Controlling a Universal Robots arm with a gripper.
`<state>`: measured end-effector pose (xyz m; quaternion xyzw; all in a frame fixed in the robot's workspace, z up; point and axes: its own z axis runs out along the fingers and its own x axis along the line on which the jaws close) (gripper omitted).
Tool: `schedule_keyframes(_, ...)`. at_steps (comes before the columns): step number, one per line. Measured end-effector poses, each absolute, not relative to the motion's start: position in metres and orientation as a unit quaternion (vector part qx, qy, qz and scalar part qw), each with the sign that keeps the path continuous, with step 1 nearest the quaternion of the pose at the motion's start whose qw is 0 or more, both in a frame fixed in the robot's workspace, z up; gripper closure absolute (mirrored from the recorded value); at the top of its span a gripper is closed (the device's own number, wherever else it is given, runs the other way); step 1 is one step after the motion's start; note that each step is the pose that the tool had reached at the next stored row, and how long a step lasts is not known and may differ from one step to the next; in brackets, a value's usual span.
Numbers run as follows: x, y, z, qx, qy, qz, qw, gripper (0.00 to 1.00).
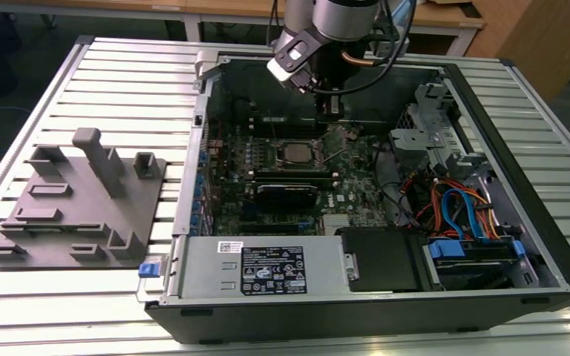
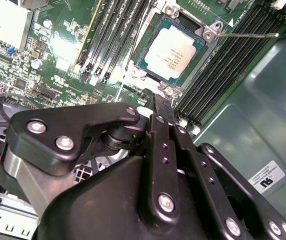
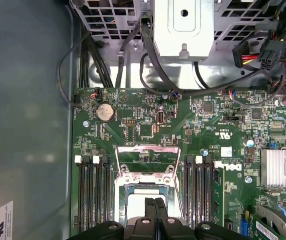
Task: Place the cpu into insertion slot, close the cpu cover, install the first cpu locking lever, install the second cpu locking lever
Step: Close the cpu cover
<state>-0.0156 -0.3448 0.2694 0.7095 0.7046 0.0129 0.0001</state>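
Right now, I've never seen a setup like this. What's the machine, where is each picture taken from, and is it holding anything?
It's a robot arm working inside an open computer case on a slatted metal table. The exterior view looks on from off the arm; both wrist views ride on the arm. The gripper, shut and holding nothing visible, hovers by the insertion slot, where the cpu already sits. The cpu cover stands open. A grey fixture plate lies at the exterior view's left.
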Motion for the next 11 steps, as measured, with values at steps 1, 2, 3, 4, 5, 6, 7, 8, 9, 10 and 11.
schedule_keyframes(1,-0.014,-0.3448,0.2694,0.709,0.705,0.013,0.0,0.9)
schedule_keyframes(2,-0.0138,-0.3448,0.2694,0.709,0.705,0.013,0.0,0.9)
schedule_keyframes(3,-0.0136,-0.3448,0.2694,0.709,0.705,0.013,0.0,0.9)
schedule_keyframes(4,-0.0134,-0.3448,0.2694,0.709,0.705,0.013,0.0,0.9)
schedule_keyframes(5,-0.0132,-0.3448,0.2694,0.709,0.705,0.013,0.0,0.9)
schedule_keyframes(6,-0.013,-0.3448,0.2694,0.709,0.705,0.013,0.0,0.9)
schedule_keyframes(7,-0.0129,-0.3448,0.2694,0.709,0.705,0.013,0.0,0.9)
schedule_keyframes(8,-0.0126,-0.3448,0.2694,0.709,0.705,0.013,0.0,0.9)
schedule_keyframes(9,-0.0124,-0.3448,0.2694,0.709,0.705,0.013,0.0,0.9)
schedule_keyframes(10,-0.0122,-0.3448,0.2694,0.709,0.705,0.013,0.0,0.9)
schedule_keyframes(11,-0.012,-0.3448,0.2694,0.709,0.705,0.013,0.0,0.9)
